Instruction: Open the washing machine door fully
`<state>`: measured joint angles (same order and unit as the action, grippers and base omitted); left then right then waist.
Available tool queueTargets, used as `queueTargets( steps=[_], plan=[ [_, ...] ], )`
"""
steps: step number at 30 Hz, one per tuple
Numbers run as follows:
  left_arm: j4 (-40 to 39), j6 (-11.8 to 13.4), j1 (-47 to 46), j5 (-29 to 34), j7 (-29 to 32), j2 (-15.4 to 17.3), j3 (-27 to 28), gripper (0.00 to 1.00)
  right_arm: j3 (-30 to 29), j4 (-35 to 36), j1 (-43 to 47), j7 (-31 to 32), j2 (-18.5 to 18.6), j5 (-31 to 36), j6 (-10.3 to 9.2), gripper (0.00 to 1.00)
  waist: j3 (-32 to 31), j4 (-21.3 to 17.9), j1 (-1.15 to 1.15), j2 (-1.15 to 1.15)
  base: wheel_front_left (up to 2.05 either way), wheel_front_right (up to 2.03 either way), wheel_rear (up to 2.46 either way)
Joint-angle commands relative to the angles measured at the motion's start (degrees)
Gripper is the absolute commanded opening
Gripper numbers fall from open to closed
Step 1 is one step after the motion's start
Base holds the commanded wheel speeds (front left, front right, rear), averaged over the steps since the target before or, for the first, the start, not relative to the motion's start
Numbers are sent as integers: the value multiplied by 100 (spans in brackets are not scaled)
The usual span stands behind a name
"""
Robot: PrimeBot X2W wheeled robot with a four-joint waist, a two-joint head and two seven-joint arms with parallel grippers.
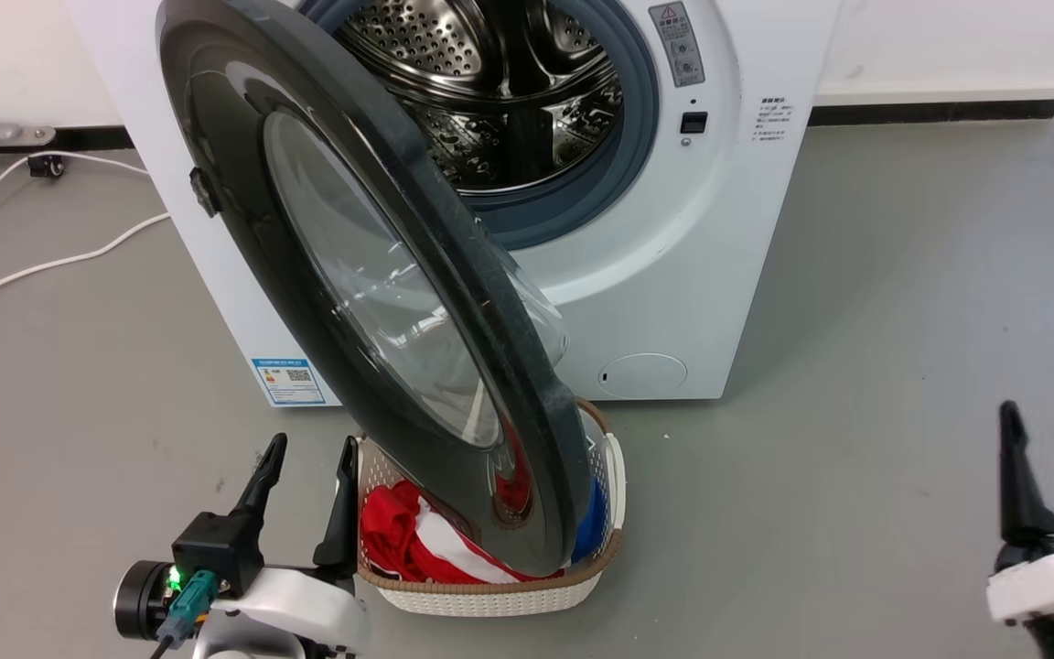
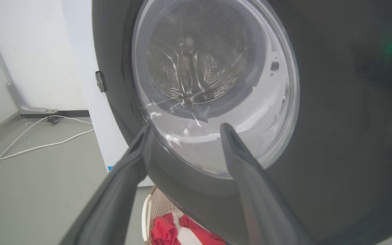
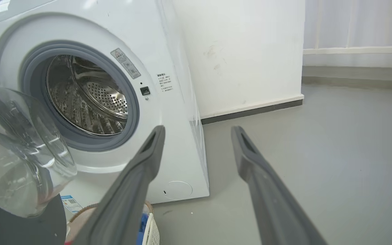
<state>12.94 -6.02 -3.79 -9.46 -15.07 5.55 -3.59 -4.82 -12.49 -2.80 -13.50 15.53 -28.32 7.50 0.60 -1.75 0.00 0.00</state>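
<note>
Left gripper [image 1: 309, 453] is held spread and empty just beside the washing machine door [image 1: 234, 156]; right gripper [image 1: 1042, 423] is spread too, well apart. The door, hinged at the left edge of the washing machine [image 1: 673, 275], is judged half opened; further swing is left.

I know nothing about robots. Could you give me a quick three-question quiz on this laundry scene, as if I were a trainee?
1. True or false: the washing machine door is shut over the drum.
2. The cloth in the laundry basket, nearest the left gripper, is: A) red and white B) green C) black.
3. Fill in: the left gripper and the right gripper both have their fingers ____ and hold nothing.

Key
1. False: the door is swung out and the drum is exposed.
2. A.
3. Open.
</note>
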Motion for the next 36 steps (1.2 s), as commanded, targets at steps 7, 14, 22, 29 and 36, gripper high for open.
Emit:
queueTargets(
  steps=[7,14,22,29,36],
  plan=[
    [-42,16,-110,69,-15,39,37,100,-110,1096,520,651,-870,1797,-1,100,72,49,0,0,0,0,0],
    [-35,17,-111,116,-15,50,59,100,38,1392,707,840,-1115,2218,-1,100,84,42,0,0,0,0,0],
    [-11,36,-63,165,-15,38,61,100,105,1356,705,887,-1175,2237,-1,100,51,43,0,0,0,0,0],
    [-4,46,-49,176,-15,31,71,100,129,1291,700,862,-1196,2192,-1,100,35,41,0,0,0,0,0],
    [17,52,-57,179,-15,39,80,100,134,1253,670,840,-1207,2190,-1,100,17,32,0,0,0,0,0]
  ],
)
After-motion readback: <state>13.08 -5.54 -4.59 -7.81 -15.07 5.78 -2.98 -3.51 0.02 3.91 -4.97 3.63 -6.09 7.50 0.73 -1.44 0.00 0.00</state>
